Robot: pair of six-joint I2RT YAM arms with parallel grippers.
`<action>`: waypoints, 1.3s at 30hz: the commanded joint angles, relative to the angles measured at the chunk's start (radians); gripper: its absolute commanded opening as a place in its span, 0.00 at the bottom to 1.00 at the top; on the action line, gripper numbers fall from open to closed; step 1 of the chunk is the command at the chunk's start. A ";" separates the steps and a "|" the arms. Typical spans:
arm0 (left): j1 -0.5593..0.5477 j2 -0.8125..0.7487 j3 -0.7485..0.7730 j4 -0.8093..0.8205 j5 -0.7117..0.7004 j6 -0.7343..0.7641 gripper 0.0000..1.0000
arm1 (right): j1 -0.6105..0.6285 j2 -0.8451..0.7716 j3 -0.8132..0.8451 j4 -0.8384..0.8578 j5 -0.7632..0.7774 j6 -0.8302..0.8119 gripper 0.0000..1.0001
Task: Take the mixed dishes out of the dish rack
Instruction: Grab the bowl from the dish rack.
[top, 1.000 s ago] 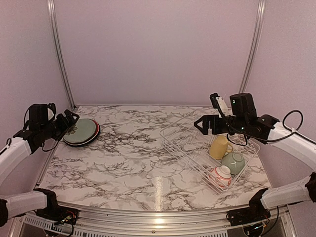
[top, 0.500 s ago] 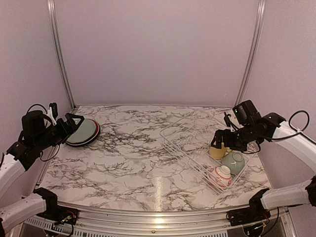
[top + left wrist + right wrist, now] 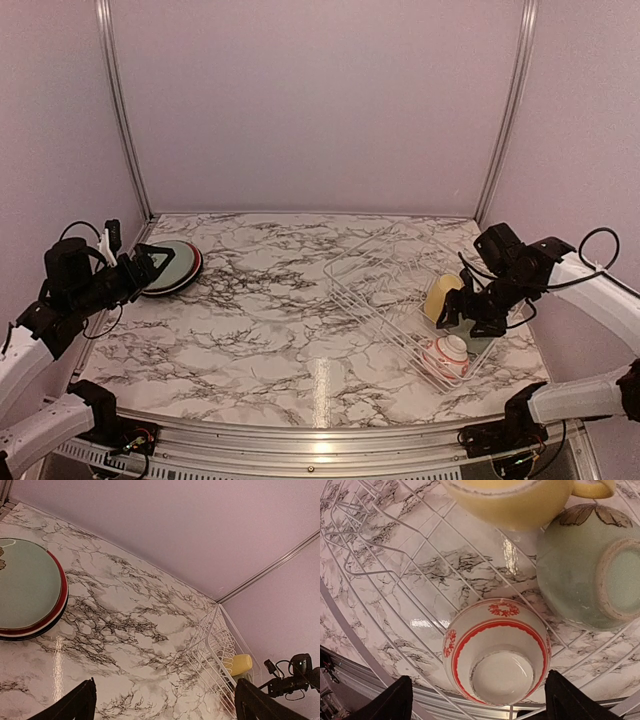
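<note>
Your next piece looks to be the small white-and-red patterned ceramic bowl (image 3: 497, 652). It sits upside down, foot ring up, at the near end of the white wire dish rack (image 3: 372, 300). Beside it are the pale green glazed bowl (image 3: 590, 567), also inverted, and the yellow mug (image 3: 512, 500), standing upside down.

Treat the little bowl as light, rigid and probably slick with glaze. It will not give under the fingers, and it would likely chip if it skids against the wires or knocks the green bowl close beside it. The sloping wall tends to squeeze out of a pinch, so you would do better to close across the raised foot ring. Lift straight up before you travel.

Your right gripper (image 3: 477, 680) hangs directly above that bowl, open, but narrower than the bowl's rim. It grips nothing, and no contact shows.

Your left gripper (image 3: 165, 700) is likewise spread wide and empty, held above the marble-patterned table (image 3: 260, 320). It is near the stack at the far left, where the pale green plate (image 3: 25, 587) lies on top of the red-rimmed floral plate (image 3: 64, 592).
</note>
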 commanded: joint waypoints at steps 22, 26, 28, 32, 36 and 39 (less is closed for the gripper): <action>-0.004 -0.092 0.016 -0.068 0.051 -0.077 0.99 | -0.063 0.095 -0.084 0.041 -0.067 -0.105 0.68; -0.004 -0.096 0.014 -0.067 0.040 -0.086 0.99 | -0.063 0.095 -0.082 0.032 -0.067 -0.108 0.60; -0.004 -0.090 0.009 -0.061 0.042 -0.090 0.99 | -0.063 0.095 -0.073 0.025 -0.053 -0.113 0.60; -0.004 -0.073 -0.004 -0.048 0.049 -0.097 0.99 | -0.064 0.096 -0.067 0.027 -0.060 -0.114 0.47; -0.005 -0.067 -0.003 -0.044 0.050 -0.102 0.99 | -0.063 0.083 -0.058 0.031 -0.082 -0.106 0.34; -0.005 -0.055 0.004 -0.045 0.048 -0.100 0.99 | -0.063 0.078 -0.027 0.026 -0.091 -0.102 0.27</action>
